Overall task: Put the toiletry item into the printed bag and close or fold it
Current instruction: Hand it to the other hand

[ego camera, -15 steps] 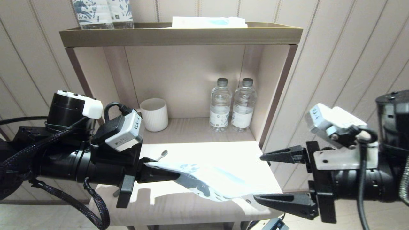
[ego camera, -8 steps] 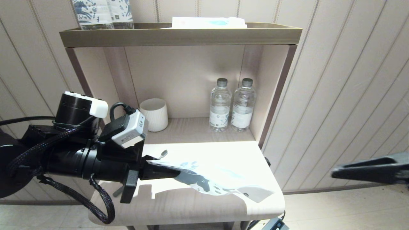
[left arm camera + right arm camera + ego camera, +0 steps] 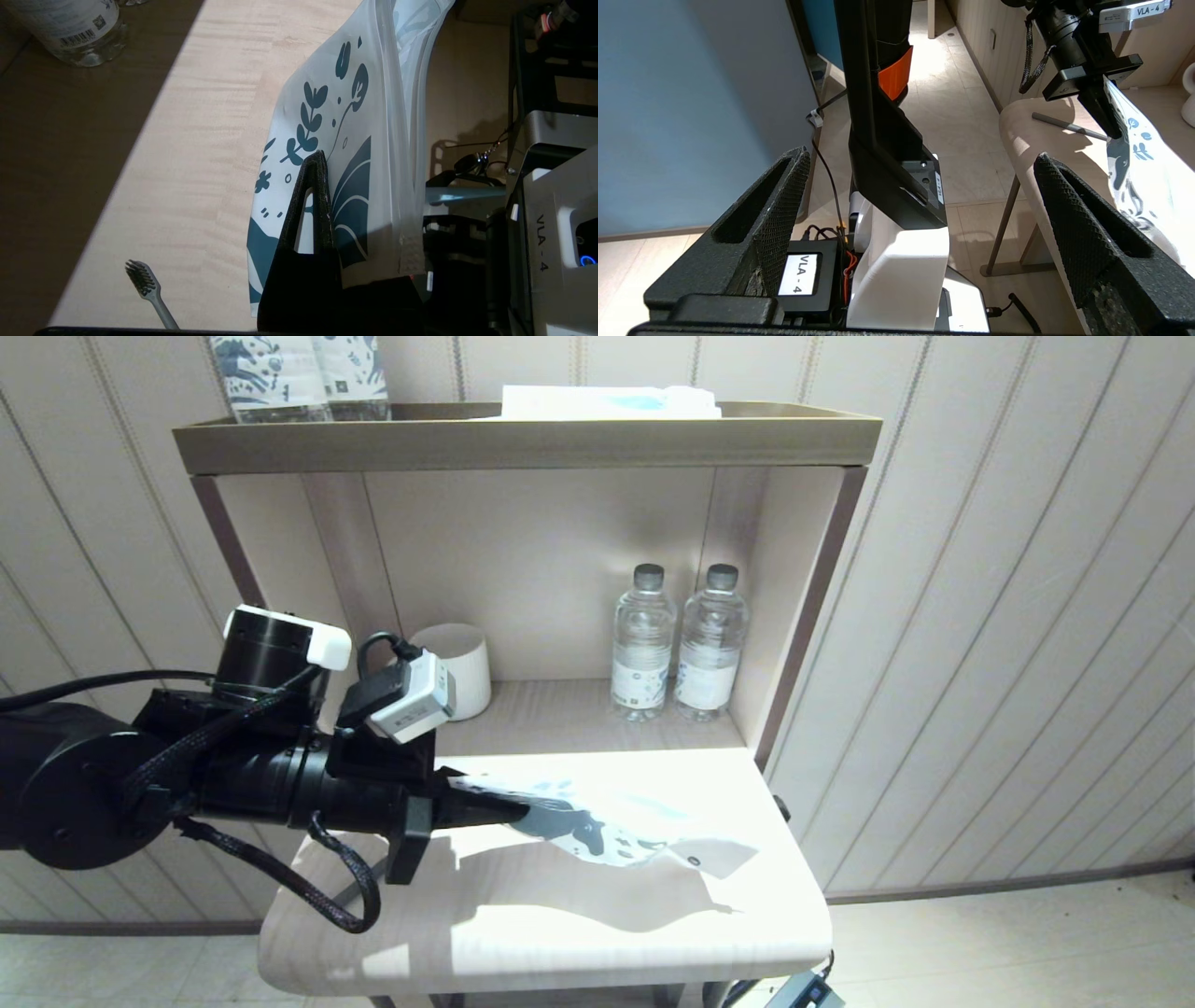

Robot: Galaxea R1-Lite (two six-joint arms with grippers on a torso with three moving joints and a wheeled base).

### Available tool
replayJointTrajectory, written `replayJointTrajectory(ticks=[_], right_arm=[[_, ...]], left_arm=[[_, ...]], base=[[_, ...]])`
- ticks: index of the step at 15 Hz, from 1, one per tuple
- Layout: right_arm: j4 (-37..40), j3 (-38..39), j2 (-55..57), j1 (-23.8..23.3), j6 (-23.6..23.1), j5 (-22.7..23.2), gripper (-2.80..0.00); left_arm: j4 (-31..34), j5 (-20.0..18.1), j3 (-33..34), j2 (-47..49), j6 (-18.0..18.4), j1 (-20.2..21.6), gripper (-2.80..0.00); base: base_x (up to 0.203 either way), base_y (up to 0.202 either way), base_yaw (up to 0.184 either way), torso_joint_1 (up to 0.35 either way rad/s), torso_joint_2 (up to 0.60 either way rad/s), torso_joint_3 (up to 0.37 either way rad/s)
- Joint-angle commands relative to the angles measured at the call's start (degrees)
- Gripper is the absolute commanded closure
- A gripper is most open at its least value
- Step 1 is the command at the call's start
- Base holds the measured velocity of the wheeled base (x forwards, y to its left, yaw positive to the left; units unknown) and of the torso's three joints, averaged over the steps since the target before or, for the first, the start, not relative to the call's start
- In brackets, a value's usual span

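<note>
While the left tool [image 3: 504,810] is clamped on one end of the single printed bag [image 3: 616,826], the bag hangs out toward the centre of the head view, its far end in the air above the pale bench [image 3: 560,933]. One toothbrush [image 3: 147,289] lies on the bench outside the bag, beside the tool; its bristle head shows at the lower left of the left wrist view. The right tool [image 3: 920,224] is out of the head view; its own camera shows its fingers spread wide and empty, off the bench's edge. In the alcove stand two water bottles [image 3: 644,644] and one white cup [image 3: 467,667]. Two printed packs [image 3: 299,373] stand on the top shelf.
</note>
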Motion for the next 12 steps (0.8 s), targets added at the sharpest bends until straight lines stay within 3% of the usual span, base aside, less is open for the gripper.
replayJointTrajectory(ticks=[1,12], right_arm=[[0.1,-0.5,1.1,0.1,-0.1,0.2,-2.80],[-0.3,-1.2,4.1,0.1,-0.3,1.6,-2.80]], left_arm=[[0.0,-0.5,-0.2,0.7,0.1,0.4,0.00],[-0.1,-0.6,-0.8,0.7,-0.2,1.1,0.00]], base=[[0.000,0.000,0.000,0.000,0.00,0.000],[0.000,0.000,0.000,0.000,0.00,0.000]])
